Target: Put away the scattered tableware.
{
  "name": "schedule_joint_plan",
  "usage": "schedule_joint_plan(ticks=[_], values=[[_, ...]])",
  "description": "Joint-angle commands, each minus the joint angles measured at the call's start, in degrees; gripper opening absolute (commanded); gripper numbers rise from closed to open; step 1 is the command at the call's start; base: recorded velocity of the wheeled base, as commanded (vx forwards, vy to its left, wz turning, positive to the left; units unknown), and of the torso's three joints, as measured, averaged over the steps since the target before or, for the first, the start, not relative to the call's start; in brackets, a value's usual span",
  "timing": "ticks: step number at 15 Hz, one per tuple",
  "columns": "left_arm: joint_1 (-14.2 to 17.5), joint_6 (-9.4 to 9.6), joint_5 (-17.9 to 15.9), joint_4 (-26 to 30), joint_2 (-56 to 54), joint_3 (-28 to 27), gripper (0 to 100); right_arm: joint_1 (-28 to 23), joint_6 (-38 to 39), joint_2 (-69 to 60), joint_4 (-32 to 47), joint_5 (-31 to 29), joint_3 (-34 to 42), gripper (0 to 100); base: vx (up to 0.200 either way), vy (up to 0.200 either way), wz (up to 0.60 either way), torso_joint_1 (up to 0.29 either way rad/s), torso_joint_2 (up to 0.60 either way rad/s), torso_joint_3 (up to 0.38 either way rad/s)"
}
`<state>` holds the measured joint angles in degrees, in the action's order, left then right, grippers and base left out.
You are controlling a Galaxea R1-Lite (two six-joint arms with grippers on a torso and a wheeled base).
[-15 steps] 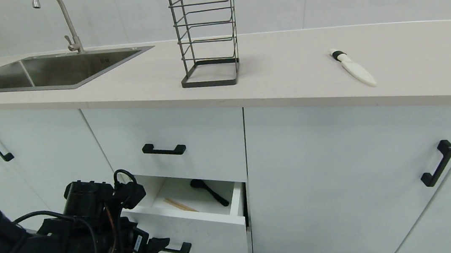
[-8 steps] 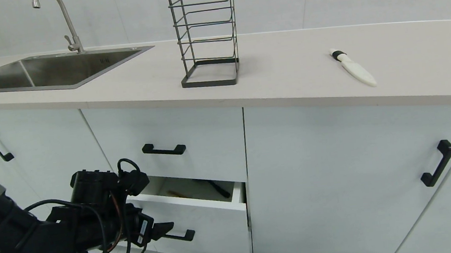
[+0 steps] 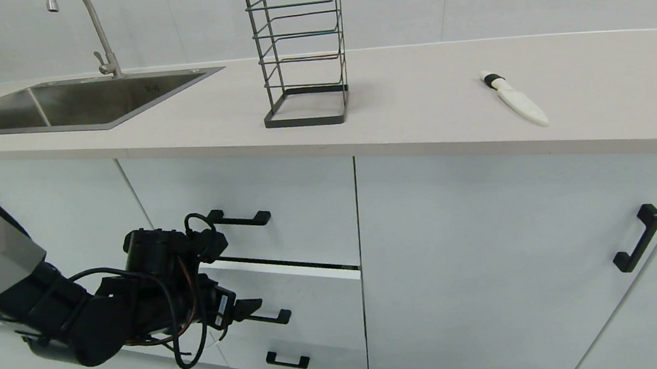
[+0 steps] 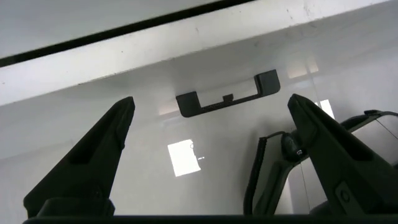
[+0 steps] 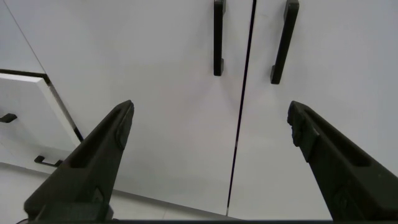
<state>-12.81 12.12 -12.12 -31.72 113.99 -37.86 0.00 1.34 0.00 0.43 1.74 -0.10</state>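
Knife (image 3: 513,98) lies on the counter (image 3: 419,112), well apart from your grippers; likely light, stiff and slick, so pinch across near its black band; left gripper (image 4: 211,104) gapes empty before the drawer handle (image 4: 227,101); right gripper (image 5: 211,109) likewise wide, empty.

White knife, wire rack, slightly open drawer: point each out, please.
white knife (image 3: 518,102), head view, middle of its blade
wire rack (image 3: 306,122), head view, front bar of its base
drawer (image 3: 317,303), head view, its white front panel
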Motion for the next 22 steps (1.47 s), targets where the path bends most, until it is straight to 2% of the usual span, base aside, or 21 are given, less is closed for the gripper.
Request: schedule_joint_plan(ticks=[1, 3, 5, 6, 9, 11, 12, 14, 15, 16, 18, 20, 21, 22], values=[[0.2, 0.01, 0.0, 0.0, 1.0, -1.2, 100, 0.0, 0.0, 0.1, 0.0, 0.0, 0.0, 100, 0.000, 0.000, 0.00, 0.000, 0.00, 0.000], [0.2, 0.01, 0.0, -0.8, 1.0, -1.2, 100, 0.0, 0.1, 0.1, 0.0, 0.0, 0.0, 100, 0.000, 0.000, 0.00, 0.000, 0.00, 0.000], [0.3, -0.16, -0.1, -4.0, 2.0, -1.2, 100, 0.0, 0.1, 0.1, -0.1, 0.0, 0.0, 100, 0.000, 0.000, 0.00, 0.000, 0.00, 0.000], [0.3, -1.13, 0.0, -5.5, 2.8, -0.8, 100, 0.0, 0.0, 0.1, 0.0, 0.0, 0.0, 100, 0.000, 0.000, 0.00, 0.000, 0.00, 0.000], [0.2, -1.13, -0.1, -6.5, 3.6, -0.5, 100, 0.0, 0.0, 0.1, 0.0, 0.0, 0.0, 100, 0.000, 0.000, 0.00, 0.000, 0.00, 0.000], [-0.2, -1.04, -0.1, -6.8, 1.2, 3.6, 100, 0.0, 0.0, 0.1, 0.0, 0.0, 0.0, 100, 0.000, 0.000, 0.00, 0.000, 0.00, 0.000], [-0.2, -0.60, -1.2, -6.8, -3.6, 9.0, 100, 0.0, 0.0, 0.1, 0.0, 0.0, 0.0, 100, 0.000, 0.000, 0.00, 0.000, 0.00, 0.000], [-0.2, -0.43, -1.9, -7.3, -10.1, 14.9, 100, 0.0, 0.1, 0.1, -0.1, 0.0, 0.0, 100, 0.000, 0.000, 0.00, 0.000, 0.00, 0.000], [-0.2, -0.43, -1.9, -7.3, -10.1, 14.9, 100, 0.0, 0.1, 0.1, -0.1, 0.0, 0.0, 100, 0.000, 0.000, 0.00, 0.000, 0.00, 0.000], [-0.2, -0.60, -2.0, -10.1, -16.8, 19.5, 100, 0.0, 0.0, 0.1, 0.0, 0.0, 0.0, 100, 0.000, 0.000, 0.00, 0.000, 0.00, 0.000], [0.0, -0.96, -3.2, -13.0, -26.2, 25.2, 100, 0.0, 0.1, 0.1, 0.0, 0.0, 0.0, 100, 0.000, 0.000, 0.00, 0.000, 0.00, 0.000], [1.2, -0.96, -4.1, -13.1, -40.3, 31.3, 100, 0.0, 0.1, 0.1, 0.0, 0.0, 0.0, 100, 0.000, 0.000, 0.00, 0.000, 0.00, 0.000], [2.7, -0.96, -4.2, -12.9, -46.1, 33.6, 100, 0.0, 0.1, 0.1, -0.1, 0.0, 0.0, 100, 0.000, 0.000, 0.00, 0.000, 0.00, 0.000], [6.1, -0.60, -5.1, -12.0, -58.7, 37.9, 100, 0.0, 0.0, 0.1, 0.0, 0.0, 0.0, 100, 0.000, 0.000, 0.00, 0.000, 0.00, 0.000]])
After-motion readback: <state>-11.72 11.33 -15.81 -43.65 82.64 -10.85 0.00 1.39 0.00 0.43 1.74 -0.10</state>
